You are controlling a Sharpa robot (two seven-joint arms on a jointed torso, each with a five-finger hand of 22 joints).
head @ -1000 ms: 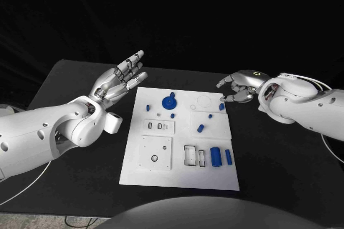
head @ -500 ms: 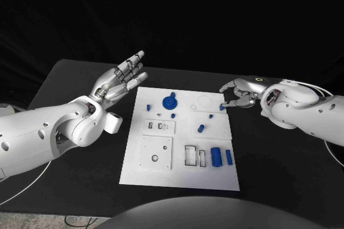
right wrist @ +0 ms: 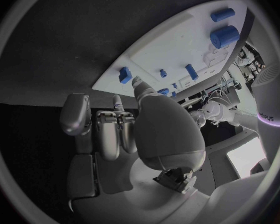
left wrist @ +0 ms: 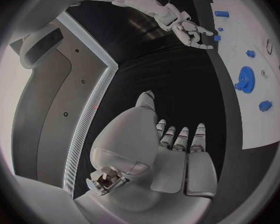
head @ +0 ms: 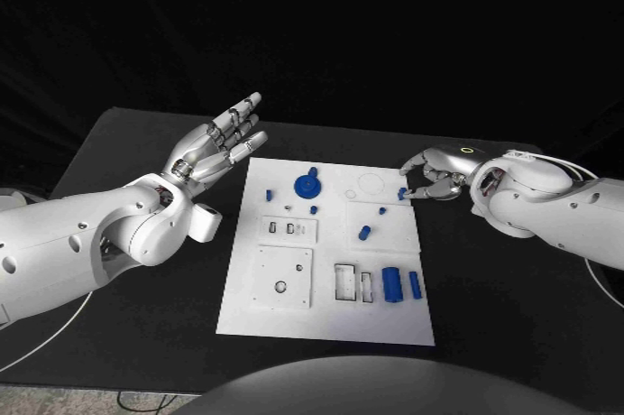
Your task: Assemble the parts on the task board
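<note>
On the task board (head: 267,318), nearest the robot at about five o'clock from the board's middle, two blue cylinders lie side by side: a thick cylinder (head: 391,282) and a thin cylinder (head: 415,284), just beside a rectangular slot (head: 346,282). At seven o'clock sits a square plate (head: 284,277) with holes in it. Past the middle a small blue peg (head: 365,233) lies at two o'clock, and a blue gear (head: 308,183) sits near the far edge at about twelve o'clock, with a small blue block (head: 270,195) to its left.

At the board's far right corner, around two o'clock, the right hand (head: 433,174) has its fingers curled in and their tips down at a small blue part (head: 402,193) on the board's edge; whether it already pinches that part I cannot tell, as the fingertips hide the contact. The left hand (head: 218,144) hovers off the board's far left corner, at ten o'clock, flat and spread, holding nothing.

The likely risk: the part sits right at the board's rim, so a fingertip closing off-centre could flick it off onto the black table (head: 507,298), or roll it out of reach. A shallow pinch on so small a piece could also let it twist or drop during the lift
</note>
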